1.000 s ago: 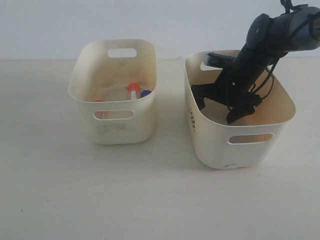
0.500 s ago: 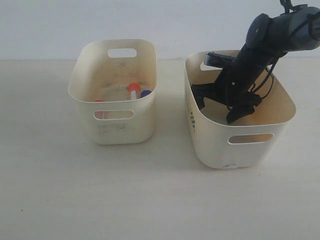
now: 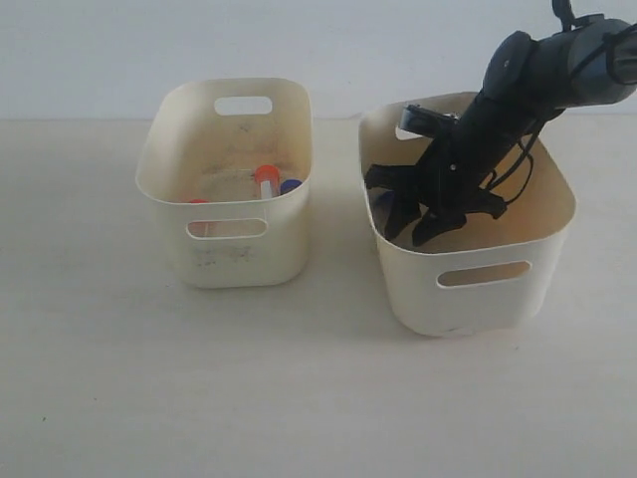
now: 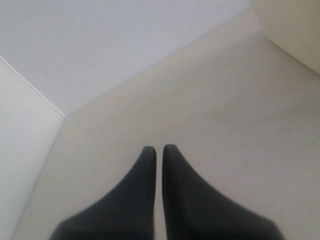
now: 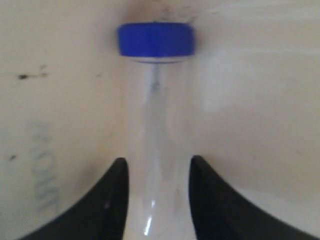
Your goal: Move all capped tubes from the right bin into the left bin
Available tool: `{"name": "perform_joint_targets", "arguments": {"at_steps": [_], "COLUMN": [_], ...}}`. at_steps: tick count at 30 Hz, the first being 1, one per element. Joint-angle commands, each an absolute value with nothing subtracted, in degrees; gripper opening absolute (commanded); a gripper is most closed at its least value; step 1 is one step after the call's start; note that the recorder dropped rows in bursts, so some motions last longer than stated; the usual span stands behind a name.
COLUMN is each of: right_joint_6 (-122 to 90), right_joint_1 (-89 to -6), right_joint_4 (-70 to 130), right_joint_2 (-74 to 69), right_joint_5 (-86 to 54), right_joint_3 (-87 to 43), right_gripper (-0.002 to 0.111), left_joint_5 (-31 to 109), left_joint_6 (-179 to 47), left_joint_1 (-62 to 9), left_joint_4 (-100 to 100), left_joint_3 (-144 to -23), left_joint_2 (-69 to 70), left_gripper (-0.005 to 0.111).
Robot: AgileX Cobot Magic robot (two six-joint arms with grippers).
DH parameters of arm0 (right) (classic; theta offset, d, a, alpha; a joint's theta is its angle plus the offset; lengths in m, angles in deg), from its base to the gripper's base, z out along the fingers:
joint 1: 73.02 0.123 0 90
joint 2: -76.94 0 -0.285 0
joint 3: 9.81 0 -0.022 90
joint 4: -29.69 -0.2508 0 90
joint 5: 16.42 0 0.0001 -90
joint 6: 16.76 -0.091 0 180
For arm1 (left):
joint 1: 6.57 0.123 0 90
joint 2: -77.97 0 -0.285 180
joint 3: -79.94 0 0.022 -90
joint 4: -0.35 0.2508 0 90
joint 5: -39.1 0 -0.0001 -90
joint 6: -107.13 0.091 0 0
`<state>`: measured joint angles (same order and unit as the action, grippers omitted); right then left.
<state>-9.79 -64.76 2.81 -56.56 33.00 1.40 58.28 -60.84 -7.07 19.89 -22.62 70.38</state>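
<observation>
As its arm (image 3: 503, 115) slants into the right bin (image 3: 478, 304), pincer (image 5: 157, 162) closes on tube (image 5: 157, 100).

Slants steeply down on the right arm (image 3: 518, 90), with the right gripper (image 5: 158, 161) closing on a tube (image 5: 156, 110) between both fingers (image 5: 112, 200). Holds the left gripper (image 4: 159, 148) nearly closed, fingertips (image 4: 147, 156) a sliver apart, gripping nothing.

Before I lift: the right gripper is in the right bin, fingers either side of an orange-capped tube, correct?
No: the cap is blue, not orange, as the right wrist view shows. The rest stands: the right gripper is in the right bin, fingers either side of the tube.
</observation>
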Motion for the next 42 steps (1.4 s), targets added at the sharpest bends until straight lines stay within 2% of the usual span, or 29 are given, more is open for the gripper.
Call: {"name": "perform_joint_targets", "arguments": {"at_steps": [1,15,18,22,42], "right_joint_6": [-9.1,-9.2,-9.2,-9.2,-9.3], "right_joint_1": [-65.1,-65.1,-65.1,-65.1,-65.1], "right_joint_4": [6.5,6.5,6.5,6.5,6.5], "right_joint_2": [-57.7,-57.7,-57.7,-57.7,-50.6], "right_joint_5": [33.1,33.0,33.0,33.4,29.8], "right_joint_3": [0.9,0.9,0.9,0.9,1.0], "right_gripper": [0.031,0.031,0.022,0.0,0.0], "left_joint_5": [58.0,58.0,58.0,58.0,58.0], "left_joint_6": [-60.8,-60.8,-60.8,-60.8,-60.8], "left_joint_1": [-7.1,-7.1,-7.1,-7.1,-7.1], "left_joint_4": [19.7,19.7,19.7,19.7,19.7], "left_joint_3": [-22.8,-22.8,-22.8,-22.8,-22.8], "left_joint_2": [70.2,70.2,70.2,70.2,70.2], "left_gripper": [0.004,0.004,0.004,0.004,0.004]}}
